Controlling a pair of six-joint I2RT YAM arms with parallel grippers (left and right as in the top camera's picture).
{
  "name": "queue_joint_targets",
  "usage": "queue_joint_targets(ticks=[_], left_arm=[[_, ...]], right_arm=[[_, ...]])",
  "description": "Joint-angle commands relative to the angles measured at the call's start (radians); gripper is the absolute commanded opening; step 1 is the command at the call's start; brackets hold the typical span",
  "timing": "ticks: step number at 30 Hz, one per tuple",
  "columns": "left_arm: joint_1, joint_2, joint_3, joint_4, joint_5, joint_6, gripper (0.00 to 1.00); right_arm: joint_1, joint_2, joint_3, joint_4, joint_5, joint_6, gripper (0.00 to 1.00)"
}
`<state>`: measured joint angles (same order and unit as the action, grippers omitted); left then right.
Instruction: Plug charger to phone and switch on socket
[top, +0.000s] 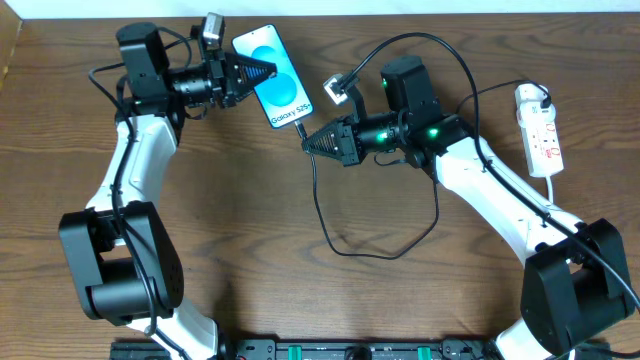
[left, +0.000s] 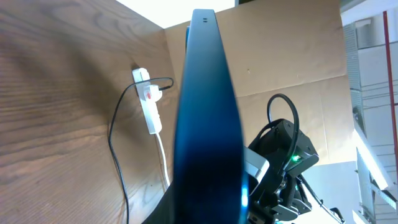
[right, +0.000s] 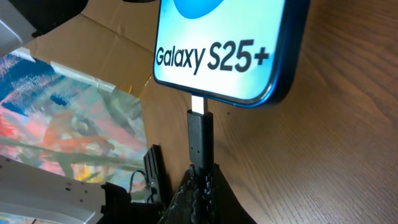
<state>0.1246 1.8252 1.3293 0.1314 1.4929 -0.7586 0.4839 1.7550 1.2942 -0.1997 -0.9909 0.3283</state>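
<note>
Brown wood-grain worktop (top: 250, 230): I see it mostly bare across the centre and front, between the two arms, so there is room to move there.

Left arm (top: 135, 170) comes up from the near left with its forearm turned level toward the centre, close to the far edge. Right arm (top: 490, 185) comes up from the near right and reaches inward to mid-worktop.

Long white power strip (top: 541, 130) with red switch marks lies near the right edge, well apart from both pincers. I can't tell the switch position. A white plug (left: 160, 88) sits in one end of it.

Black-edged smartphone with cyan screen and dark "Galaxy S25+" lettering (top: 285, 95) is near the far edge, screen up and skewed, lettered end toward the right arm. Left pincer (top: 266, 73) is clenched on its long side. I can't tell whether the phone clears the wood.

Thin black charger cable (top: 330, 235) drops from the phone's end toward the near edge and loops wide over the bare centre.

Right pincer (right: 200, 180) is clenched on the small black connector tip (right: 200, 134), in line with the phone's bottom port. Its metal end touches that edge, with a sliver of metal showing.
</note>
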Motion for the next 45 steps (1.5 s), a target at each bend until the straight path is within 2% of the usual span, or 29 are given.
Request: queue_joint_targets(ticks=[1,45], left_arm=[[-0.01,-0.022,0.016,0.006,0.04,0.005,0.07],[-0.026,-0.022,0.016,0.006,0.04,0.006,0.07]], right_arm=[[-0.005,-0.003,0.0,0.005,0.01,-0.019,0.01],[0.01,-0.003,0.0,0.023,0.027,0.008,0.01]])
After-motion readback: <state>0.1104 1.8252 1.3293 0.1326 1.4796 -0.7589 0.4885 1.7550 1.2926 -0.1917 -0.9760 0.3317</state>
